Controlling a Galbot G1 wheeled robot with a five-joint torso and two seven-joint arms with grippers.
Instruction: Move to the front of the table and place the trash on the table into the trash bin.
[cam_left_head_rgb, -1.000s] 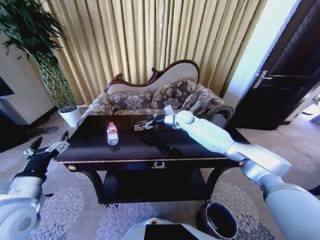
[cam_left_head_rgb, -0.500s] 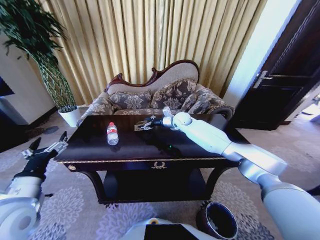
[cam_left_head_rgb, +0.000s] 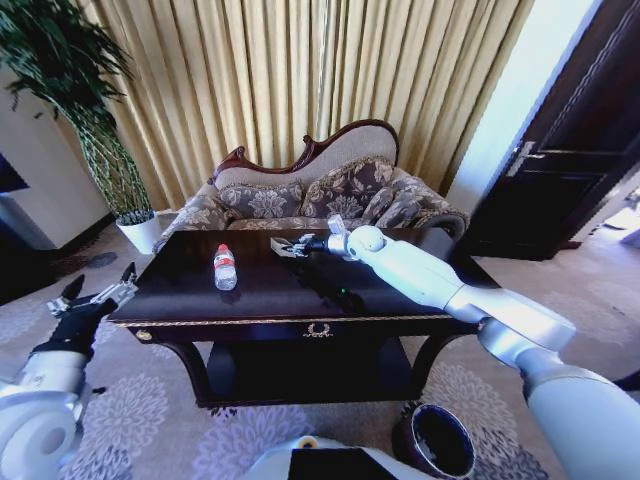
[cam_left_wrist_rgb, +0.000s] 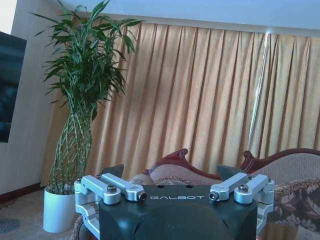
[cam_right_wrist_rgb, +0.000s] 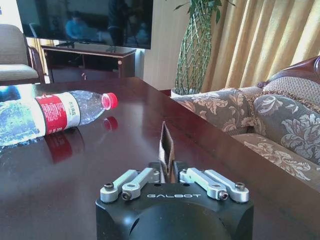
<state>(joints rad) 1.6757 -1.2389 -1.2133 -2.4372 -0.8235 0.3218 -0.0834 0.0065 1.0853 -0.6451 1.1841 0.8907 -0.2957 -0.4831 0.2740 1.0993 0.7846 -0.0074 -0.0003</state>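
On the dark glossy table (cam_left_head_rgb: 300, 297) a clear plastic bottle (cam_left_head_rgb: 225, 268) with a red cap and red-white label lies left of centre. My right gripper (cam_left_head_rgb: 292, 246) reaches over the far middle of the tabletop, shut on a small brownish carton (cam_left_head_rgb: 279, 244). In the right wrist view the thin carton (cam_right_wrist_rgb: 166, 146) stands edge-on, pinched in the right gripper (cam_right_wrist_rgb: 169, 172), and the bottle (cam_right_wrist_rgb: 55, 112) lies on its side beyond it on the table (cam_right_wrist_rgb: 75, 175). My left gripper (cam_left_head_rgb: 92, 297) hangs open off the table's left end. The round dark trash bin (cam_left_head_rgb: 437, 441) stands on the carpet at front right.
An ornate sofa (cam_left_head_rgb: 320, 195) sits close behind the table, before gold curtains. A tall plant in a white pot (cam_left_head_rgb: 143, 230) stands at the back left, also seen as the plant (cam_left_wrist_rgb: 80, 110) from the left wrist. A dark door (cam_left_head_rgb: 560, 160) is at right.
The right gripper holds the carton and is slightly lower above the tabletop than a second ago. The left arm and the bottle have not moved.
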